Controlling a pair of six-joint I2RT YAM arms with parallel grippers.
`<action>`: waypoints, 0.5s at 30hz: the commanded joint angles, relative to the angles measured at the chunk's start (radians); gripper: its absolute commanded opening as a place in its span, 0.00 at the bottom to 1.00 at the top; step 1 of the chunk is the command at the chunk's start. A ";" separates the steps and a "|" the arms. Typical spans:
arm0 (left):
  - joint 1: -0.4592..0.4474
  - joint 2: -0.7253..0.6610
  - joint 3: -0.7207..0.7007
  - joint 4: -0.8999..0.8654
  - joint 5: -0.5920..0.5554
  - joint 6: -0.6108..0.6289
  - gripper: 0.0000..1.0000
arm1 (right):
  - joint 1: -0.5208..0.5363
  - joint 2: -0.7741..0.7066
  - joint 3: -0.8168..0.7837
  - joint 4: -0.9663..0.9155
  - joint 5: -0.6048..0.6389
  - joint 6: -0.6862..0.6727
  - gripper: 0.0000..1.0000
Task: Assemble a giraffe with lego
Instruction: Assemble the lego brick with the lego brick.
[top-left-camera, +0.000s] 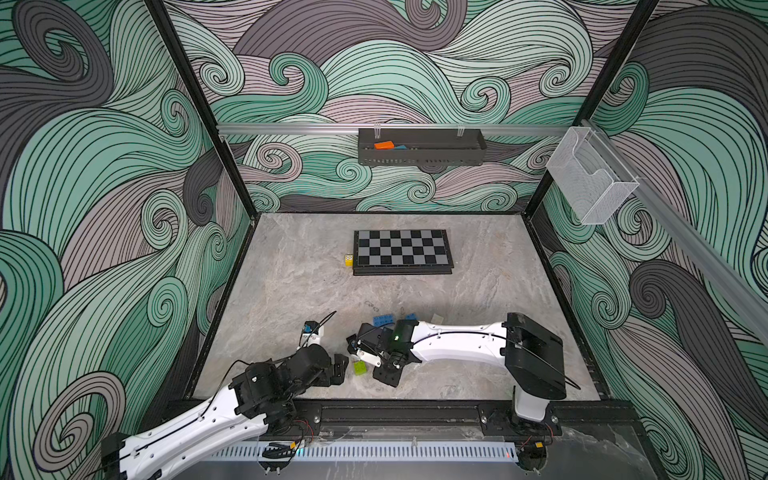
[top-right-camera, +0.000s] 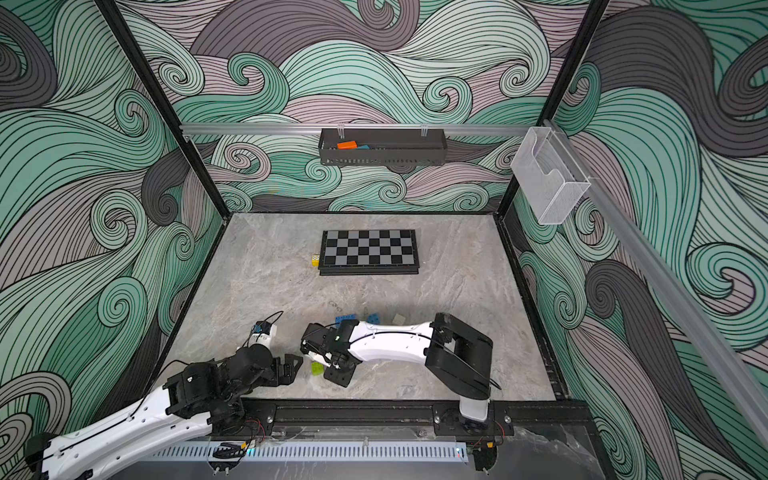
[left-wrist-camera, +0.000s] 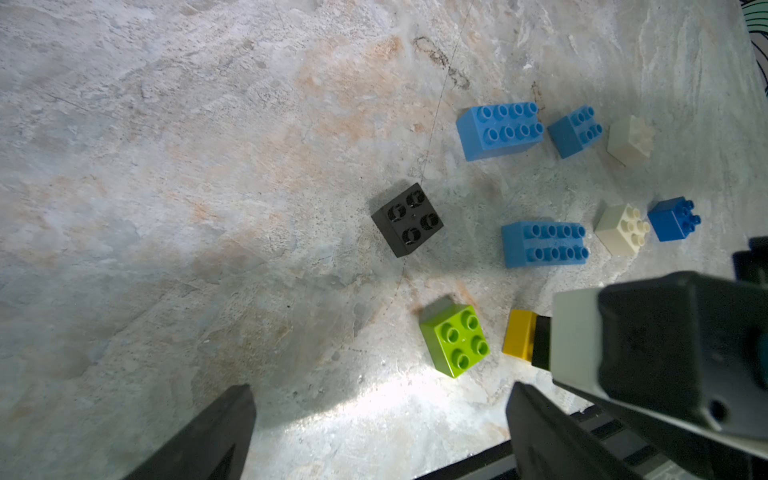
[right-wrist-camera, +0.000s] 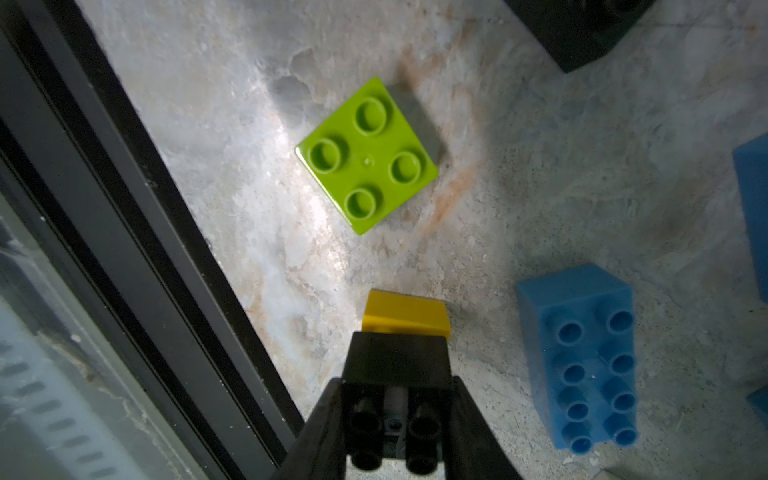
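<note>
Closest to me, by the front rail, the left gripper (left-wrist-camera: 380, 390) hangs low over the table (top-left-camera: 311, 291), jaws spread wide with nothing between them. Just past its fingers a lime green brick (right-wrist-camera: 368, 156) sits alone on the marbled surface, studs up. Reaching in from the other side, the right gripper (right-wrist-camera: 397, 381) is clenched on a black brick (right-wrist-camera: 399, 357) with a yellow brick (right-wrist-camera: 405, 313) pressed against its far end (whether the yellow one touches the table, I can't tell). That pair is near the lime one but apart from it.

The rest of the lego lies loose a little farther in, all in the near half of the table. A second black brick (left-wrist-camera: 407, 220) stands by itself, studs up. Beside it is a row made up of a long blue brick (left-wrist-camera: 544, 245), a white brick (left-wrist-camera: 621, 228) and a small blue brick (left-wrist-camera: 673, 218). Beyond that comes a matching row: a farther long blue brick (left-wrist-camera: 498, 131), a farther small blue brick (left-wrist-camera: 575, 131) and a farther white brick (left-wrist-camera: 629, 141).

Well past them a chessboard (top-left-camera: 402, 251) lies flat, with a yellow die (top-left-camera: 348, 260) just beside its corner. On the back wall a dark tray (top-left-camera: 422, 160) holds an orange block (top-left-camera: 383, 144).
</note>
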 joint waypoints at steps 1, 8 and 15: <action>-0.013 0.015 -0.001 -0.007 -0.013 0.010 0.99 | 0.003 0.099 -0.023 -0.092 -0.010 0.038 0.21; -0.019 0.042 0.009 -0.005 -0.004 0.019 0.99 | 0.001 0.123 0.069 -0.159 -0.016 0.056 0.21; -0.022 0.042 0.008 0.000 -0.003 0.027 0.99 | -0.005 0.113 0.089 -0.168 -0.032 0.077 0.21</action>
